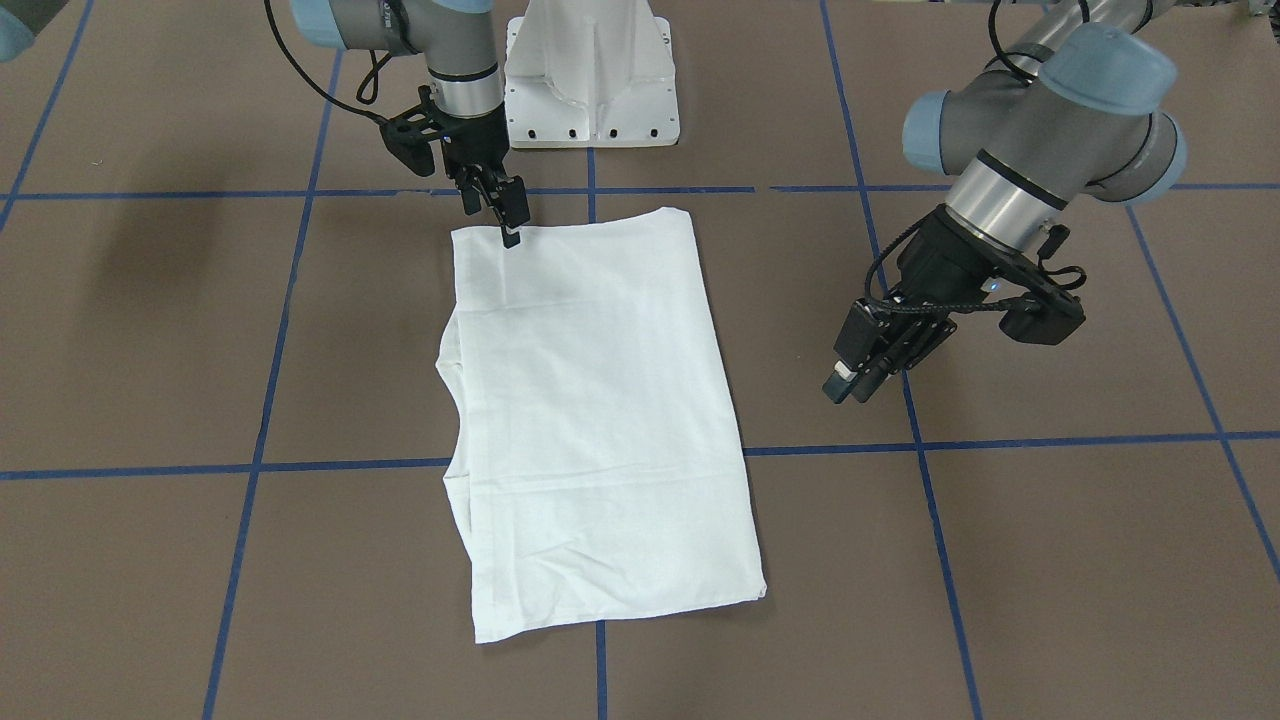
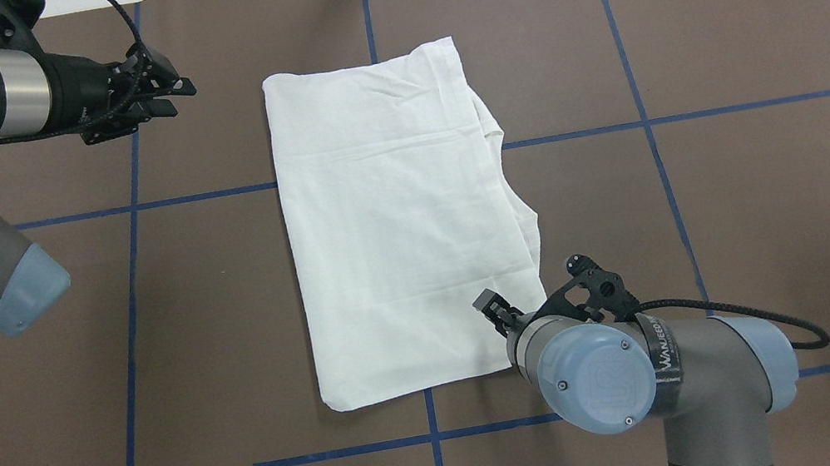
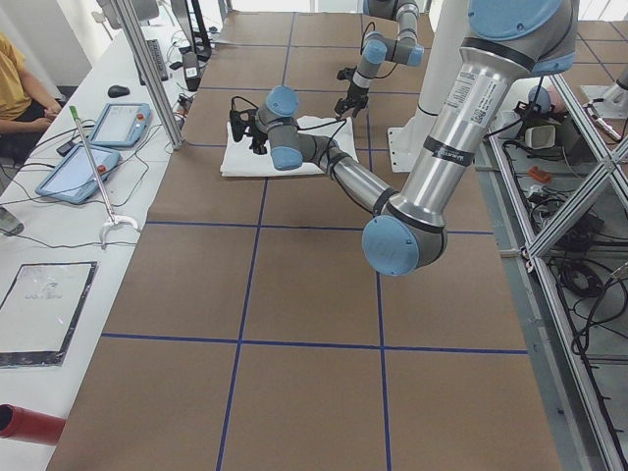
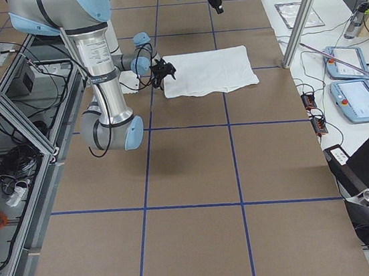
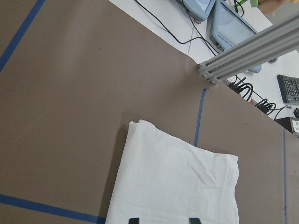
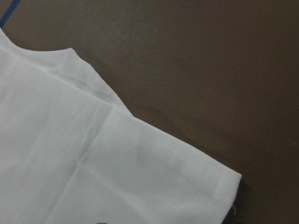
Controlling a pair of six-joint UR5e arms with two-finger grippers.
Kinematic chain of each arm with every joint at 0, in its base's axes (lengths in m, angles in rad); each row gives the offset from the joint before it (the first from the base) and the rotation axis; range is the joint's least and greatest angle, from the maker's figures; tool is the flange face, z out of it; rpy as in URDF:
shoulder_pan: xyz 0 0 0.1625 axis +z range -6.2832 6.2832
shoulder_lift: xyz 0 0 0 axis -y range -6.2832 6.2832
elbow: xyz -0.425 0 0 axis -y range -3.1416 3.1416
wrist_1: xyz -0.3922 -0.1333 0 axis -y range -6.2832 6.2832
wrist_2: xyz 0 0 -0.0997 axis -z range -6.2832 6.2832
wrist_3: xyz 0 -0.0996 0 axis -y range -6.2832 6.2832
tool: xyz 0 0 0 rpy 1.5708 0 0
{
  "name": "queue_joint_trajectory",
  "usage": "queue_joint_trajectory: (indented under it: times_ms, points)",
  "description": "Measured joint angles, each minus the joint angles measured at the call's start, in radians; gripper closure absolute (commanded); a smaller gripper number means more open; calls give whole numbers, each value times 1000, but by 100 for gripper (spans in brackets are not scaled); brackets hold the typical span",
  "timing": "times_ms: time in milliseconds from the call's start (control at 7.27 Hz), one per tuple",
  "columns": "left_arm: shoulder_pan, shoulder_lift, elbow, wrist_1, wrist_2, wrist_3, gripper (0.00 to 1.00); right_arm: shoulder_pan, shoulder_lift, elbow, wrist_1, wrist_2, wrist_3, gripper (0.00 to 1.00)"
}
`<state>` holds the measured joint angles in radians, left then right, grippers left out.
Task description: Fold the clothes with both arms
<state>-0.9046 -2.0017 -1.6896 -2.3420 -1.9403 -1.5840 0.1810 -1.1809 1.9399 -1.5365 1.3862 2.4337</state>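
The white shirt [image 1: 600, 420] lies flat on the brown table, folded into a long rectangle, with layered edges showing along one long side [image 2: 509, 192]. No printed text shows on the shirt. My right gripper [image 1: 505, 225] hangs low over the shirt's corner nearest the robot [image 2: 496, 312]; one fingertip seems to touch the cloth, the jaws look apart, and the corner lies flat in the right wrist view [image 6: 93, 163]. My left gripper [image 1: 850, 385] is open and empty, above bare table to the side of the shirt [image 2: 177, 96]. The left wrist view shows the shirt's far end [image 5: 173, 186].
The white pedestal base [image 1: 590, 80] stands at the table's robot-side edge. Blue tape lines [image 2: 124, 210] cross the brown table. An aluminium post [image 5: 247, 51], tablets and cables sit past the far edge. A person [image 3: 20, 88] sits at the side desk.
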Motion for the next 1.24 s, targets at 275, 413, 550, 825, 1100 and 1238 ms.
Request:
queue_joint_trajectory:
  times_ms: [275,413,550,825,1100,1238]
  points:
    - [0,1,-9,0,29,0,54,-6,-3,-6,-5,-7,39,28]
    - [0,0,-12,0,32,-1,54,-5,-5,-7,-10,-7,43,28]
    - [1,0,-14,0,33,-1,54,-4,-6,-8,-12,-7,45,28]
    - [4,1,-15,0,35,-1,54,-4,-11,-13,-14,-7,45,29]
    - [8,1,-13,0,34,-1,54,-4,-13,-21,-14,-7,45,32]
    - [8,1,-13,0,34,-1,54,-5,-14,-24,-14,-5,44,31]
